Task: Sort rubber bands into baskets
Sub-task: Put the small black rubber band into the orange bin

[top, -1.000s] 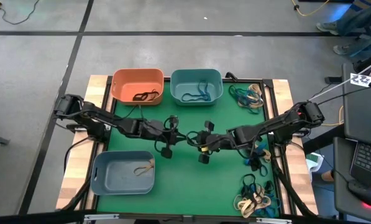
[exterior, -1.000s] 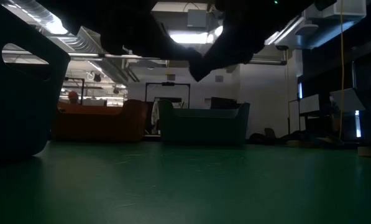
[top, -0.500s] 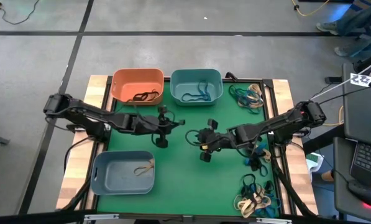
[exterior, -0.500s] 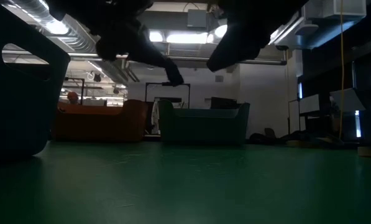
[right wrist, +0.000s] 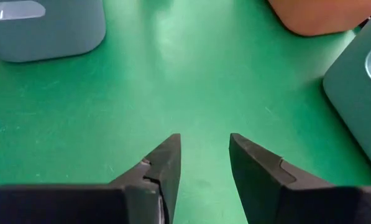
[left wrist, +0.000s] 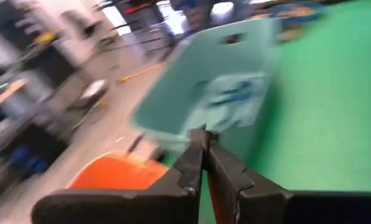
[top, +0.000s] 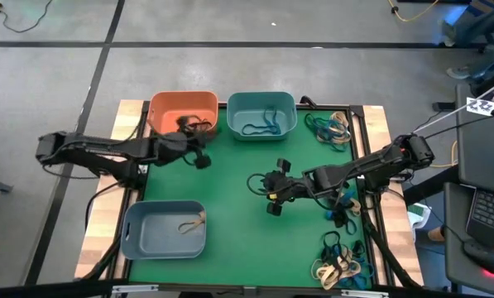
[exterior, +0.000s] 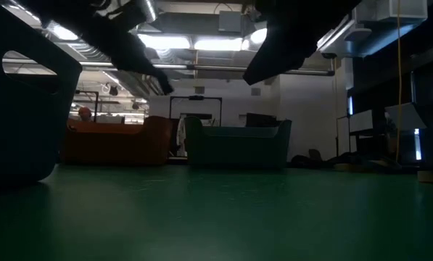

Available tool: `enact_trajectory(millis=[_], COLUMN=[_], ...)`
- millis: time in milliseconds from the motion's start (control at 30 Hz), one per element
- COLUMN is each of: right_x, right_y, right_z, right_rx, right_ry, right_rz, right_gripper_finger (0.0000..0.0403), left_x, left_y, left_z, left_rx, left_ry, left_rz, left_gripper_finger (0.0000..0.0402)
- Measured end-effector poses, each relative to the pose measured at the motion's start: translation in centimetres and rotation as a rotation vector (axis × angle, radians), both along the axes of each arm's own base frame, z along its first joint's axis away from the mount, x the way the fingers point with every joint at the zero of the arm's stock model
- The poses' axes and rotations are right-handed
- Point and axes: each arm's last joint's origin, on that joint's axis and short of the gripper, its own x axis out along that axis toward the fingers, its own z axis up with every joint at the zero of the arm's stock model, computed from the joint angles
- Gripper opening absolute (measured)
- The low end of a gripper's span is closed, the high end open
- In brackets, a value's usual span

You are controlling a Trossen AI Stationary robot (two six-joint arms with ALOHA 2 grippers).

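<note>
Green mat on a wood-edged table, concrete floor around. Left gripper: fingers pressed together, nothing visibly pinched in the wrist view; it now sits at the orange basket's 5 o'clock corner, having swung there from mat centre over the last second. A black band lies in that basket. Judgement: left arm is delivering or has just dropped a band at orange; can't tell which. Right gripper: fingers spread, empty, hovering over bare mat at centre, barely moved. Teal basket at 12 o'clock holds blue bands; grey-blue basket at 7 o'clock holds one tan band. Unsorted rubber bands piled at 2 o'clock, more at 5 o'clock, so sorting has far to go.
</note>
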Motion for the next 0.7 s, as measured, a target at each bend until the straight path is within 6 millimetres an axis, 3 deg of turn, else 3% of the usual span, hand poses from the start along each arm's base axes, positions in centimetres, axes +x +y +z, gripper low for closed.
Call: enact_trajectory(millis=[167,400,700], right_x=[0.0,0.0,0.0], right_y=[0.0,0.0,0.0], right_z=[0.0,0.0,0.0], right_rx=[0.000,0.000,0.002], right_ry=[-0.001,-0.001,-0.007], right_rz=[-0.001,0.000,0.001], right_gripper_finger=[0.0138,0.0138,0.0138], left_x=[-2.5,-4.0,-5.3], left_y=[2.0,4.2,5.8], left_z=[-0.7,-2.5,-3.2], left_rx=[0.007,-0.020,-0.039], left_ry=[-0.063,-0.045,-0.040], left_rz=[0.244,0.396,0.512], left_gripper_finger=[0.0019,0.0009,0.0040])
